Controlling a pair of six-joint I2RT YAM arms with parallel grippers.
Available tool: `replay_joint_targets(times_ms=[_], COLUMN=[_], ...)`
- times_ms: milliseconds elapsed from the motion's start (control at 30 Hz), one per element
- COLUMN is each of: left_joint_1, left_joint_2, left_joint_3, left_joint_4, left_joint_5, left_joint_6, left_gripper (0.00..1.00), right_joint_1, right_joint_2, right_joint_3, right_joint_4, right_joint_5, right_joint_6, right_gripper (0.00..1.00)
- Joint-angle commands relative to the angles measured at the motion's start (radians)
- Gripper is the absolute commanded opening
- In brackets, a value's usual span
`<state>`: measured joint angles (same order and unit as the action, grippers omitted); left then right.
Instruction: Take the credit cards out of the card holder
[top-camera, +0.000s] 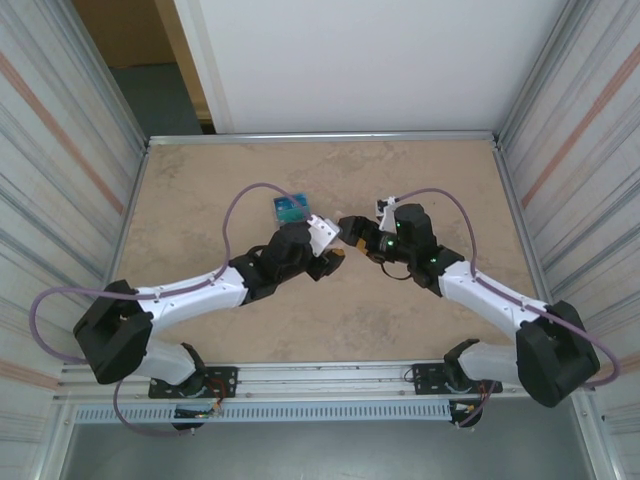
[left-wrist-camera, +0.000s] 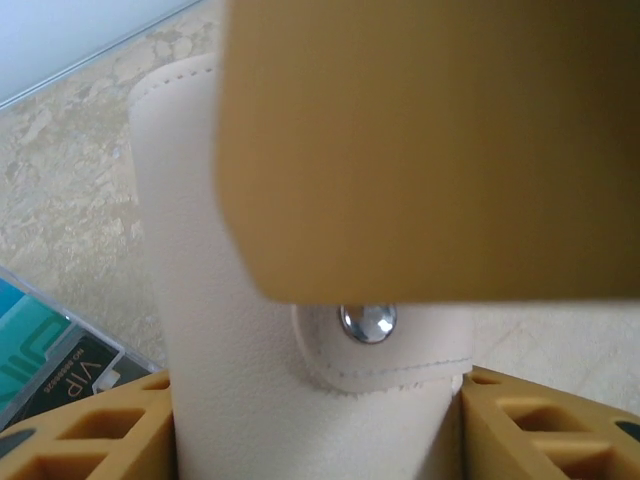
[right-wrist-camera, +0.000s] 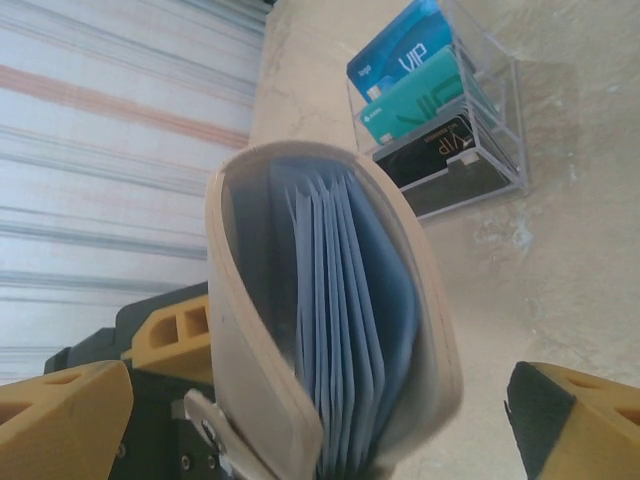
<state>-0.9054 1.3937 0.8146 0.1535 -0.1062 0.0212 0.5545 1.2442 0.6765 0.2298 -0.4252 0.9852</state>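
Beige rectangular card holder (left-wrist-camera: 230, 330): leather-like, fine-grained, matt, with a stitched seam on the tab. Snap stud (left-wrist-camera: 368, 322): polished metal. Pale blue pocket lining (right-wrist-camera: 340, 300): smooth, slight sheen. Blue and teal credit cards (right-wrist-camera: 410, 70), 1 o'clock of holder: glossy plastic, in clear hard-plastic tray (right-wrist-camera: 505, 120). Tan mottled worktop (left-wrist-camera: 70, 200): stone-look, matt. Left claw (left-wrist-camera: 320, 440): ochre moulded plastic, matt.

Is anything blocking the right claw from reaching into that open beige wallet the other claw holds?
Nothing visible does. The left gripper holds the flat beige card holder with its mouth gaping toward the right gripper, whose open yellow fingers flank it. Its snap tab hangs low, clear of the mouth.
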Motion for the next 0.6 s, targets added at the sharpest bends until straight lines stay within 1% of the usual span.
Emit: replay_joint_targets(times_ms=[0, 133, 233, 267, 333, 500, 567], left_joint_1=[-0.007, -0.007, -0.007, -0.006, -0.006, -0.007, -0.007], left_joint_2=[-0.052, -0.074, -0.087, -0.091, -0.1, -0.132, -0.143], left_joint_3=[-0.022, -0.043, -0.059, -0.066, -0.08, -0.102, -0.102], left_joint_4=[0.018, 0.024, 0.033, 0.037, 0.051, 0.077, 0.08], left_joint_5=[-0.016, -0.031, -0.035, -0.034, -0.032, -0.036, -0.041], left_joint_6=[-0.006, -0.008, -0.007, -0.007, -0.008, -0.018, -0.018], left_gripper=[0.58, 0.59, 0.59, 0.6, 0.61, 0.65, 0.71], right_joint_1=[0.01, 0.01, 0.008, 0.008, 0.008, 0.01, 0.01], right_joint_2=[0.038, 0.059, 0.067, 0.069, 0.073, 0.086, 0.088], right_joint_3=[0.033, 0.047, 0.055, 0.056, 0.055, 0.054, 0.056], right_joint_4=[0.102, 0.118, 0.121, 0.124, 0.129, 0.155, 0.157], right_joint_5=[-0.042, -0.034, -0.024, -0.02, -0.012, -0.02, -0.021], right_joint_6=[0.007, 0.01, 0.01, 0.012, 0.016, 0.027, 0.024], right_gripper=[0.9, 0.76, 0.56, 0.47, 0.35, 0.2, 0.14])
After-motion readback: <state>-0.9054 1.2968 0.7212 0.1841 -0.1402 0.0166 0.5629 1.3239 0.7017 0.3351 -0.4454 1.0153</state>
